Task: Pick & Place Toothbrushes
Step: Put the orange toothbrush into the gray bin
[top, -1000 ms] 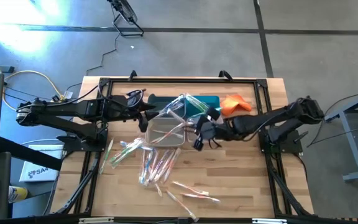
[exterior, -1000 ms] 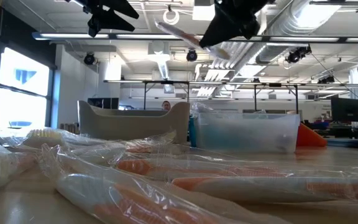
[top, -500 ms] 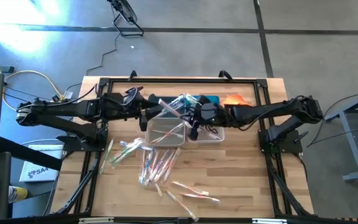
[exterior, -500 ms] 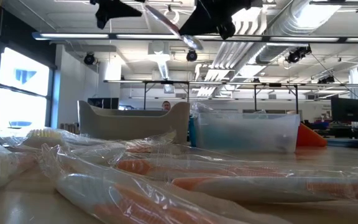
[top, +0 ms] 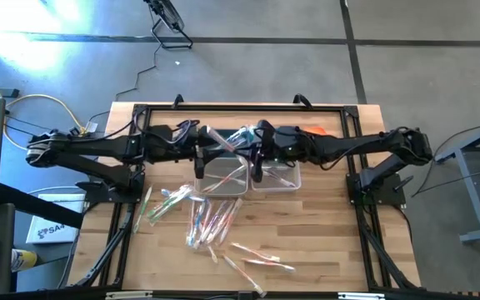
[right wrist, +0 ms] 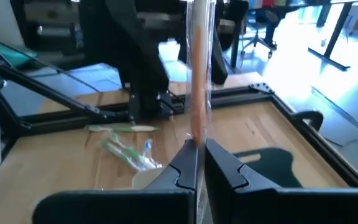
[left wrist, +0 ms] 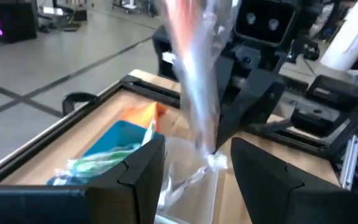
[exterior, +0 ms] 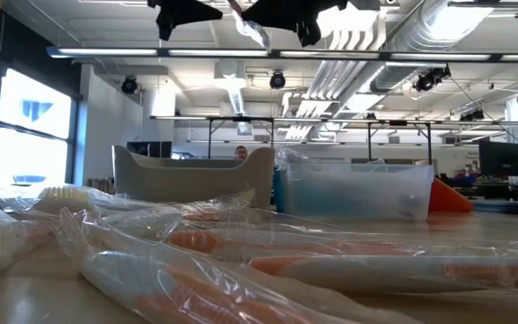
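While both arms meet above the bins near the table's far edge:
Right claw (right wrist: 201, 163): clenched on a wrapped orange toothbrush (right wrist: 199, 74), held upright.
Left claw (left wrist: 194, 163): partly open, fingers either side of that toothbrush's end.
Other toothbrushes (top: 211, 218): scattered on the table (top: 323, 242) toward its near edge.

One camera looks straight down over the whole table (top: 307, 242); another sits at tabletop level, seemingly among wrappers. Both wrist cameras face each other closely.
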